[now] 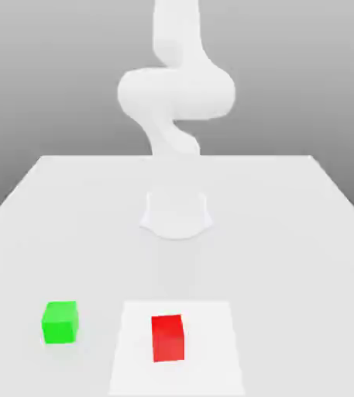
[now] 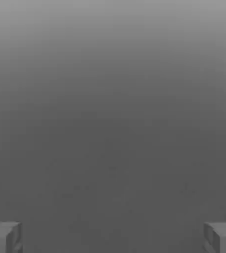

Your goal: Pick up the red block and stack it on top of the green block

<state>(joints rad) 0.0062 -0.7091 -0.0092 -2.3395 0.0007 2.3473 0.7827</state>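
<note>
Red block (image 1: pixel 167 337) sits on the desk (image 1: pixel 288 233), on a paler square patch (image 1: pixel 211 341), at the near edge of the exterior view. Green block (image 1: pixel 60 322) stands well apart from the red block, toward the exterior view's left, off the patch and directly on the desk. Both cubes rest flat and nothing touches either. Behind the red block, farther up the desk, the arm (image 1: pixel 176 93) rises from its round base (image 1: pixel 177 213) and runs out of the top of this view, so the tool does not show here.

In the hand view, the tool (image 2: pixel 113 237) shows only its two fingertips (image 2: pixel 3 237) at opposite edges of the picture, spread wide apart with nothing between them. Beyond them is plain grey; neither block appears, so the hand seems to be pointing away from the cubes.

Judging from this, the pick has not yet begun. The main risk is the approach: with the red block out of the hand view, a descent aimed slightly off could nudge the cube or close on a corner. Later, an off-centre release could topple the red block off the green one.
</note>
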